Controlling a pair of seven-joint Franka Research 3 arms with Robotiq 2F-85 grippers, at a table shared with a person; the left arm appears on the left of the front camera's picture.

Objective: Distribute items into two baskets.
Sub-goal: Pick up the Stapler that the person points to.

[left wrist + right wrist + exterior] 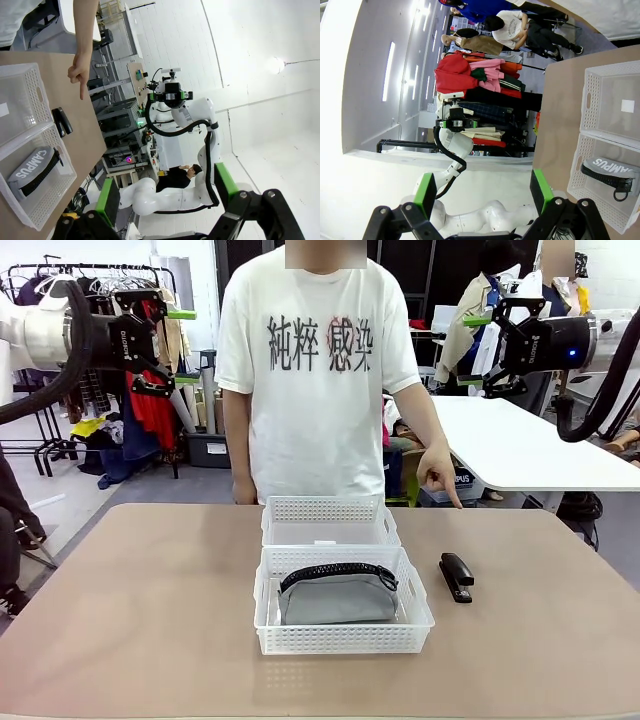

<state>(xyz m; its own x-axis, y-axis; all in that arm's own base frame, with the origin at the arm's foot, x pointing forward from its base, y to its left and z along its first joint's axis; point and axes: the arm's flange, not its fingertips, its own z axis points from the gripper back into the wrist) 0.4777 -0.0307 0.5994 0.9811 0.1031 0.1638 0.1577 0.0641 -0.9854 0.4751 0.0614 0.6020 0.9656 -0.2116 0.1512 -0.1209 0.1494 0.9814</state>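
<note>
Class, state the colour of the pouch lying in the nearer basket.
The pouch is grey, with a black zipper; clearest in the front view.

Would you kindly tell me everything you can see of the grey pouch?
The grey pouch looks like soft fabric, with a black zipper curving along its top and white CAMPUS lettering on one side. It lies inside the basket nearer the robot, filling most of its floor, touched by nothing but the basket.

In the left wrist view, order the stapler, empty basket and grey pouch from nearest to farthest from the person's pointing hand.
1. Stapler, on the table by the pointing hand.
2. Empty basket, on the person's side.
3. Grey pouch, in the robot-side basket.
</note>
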